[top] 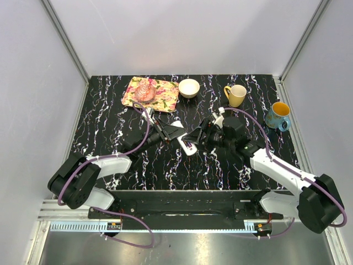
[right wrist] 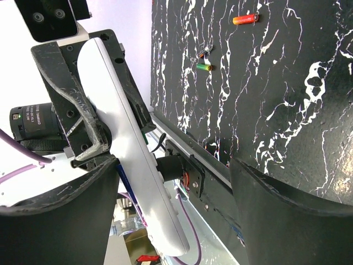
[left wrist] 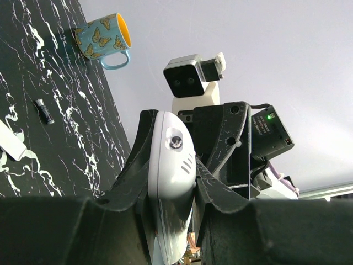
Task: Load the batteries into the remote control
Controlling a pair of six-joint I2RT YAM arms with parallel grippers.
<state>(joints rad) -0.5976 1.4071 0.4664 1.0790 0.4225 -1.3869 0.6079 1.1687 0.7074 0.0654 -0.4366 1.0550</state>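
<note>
Two batteries (right wrist: 245,19): one orange-red, one green (right wrist: 204,67), lying loose on the tabletop (right wrist: 309,110).
Remote control (left wrist: 168,149): clamped by the left gripper.
Left gripper (left wrist: 172,187): closed on the remote control.
Right gripper (right wrist: 171,215): spread wide, remote control between its fingers, contact unclear.

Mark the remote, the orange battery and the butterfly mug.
remote (right wrist: 118,121), right wrist view, middle of its white face.
orange battery (right wrist: 245,19), right wrist view, middle of its body.
butterfly mug (left wrist: 99,40), left wrist view, blue outer wall.
</note>
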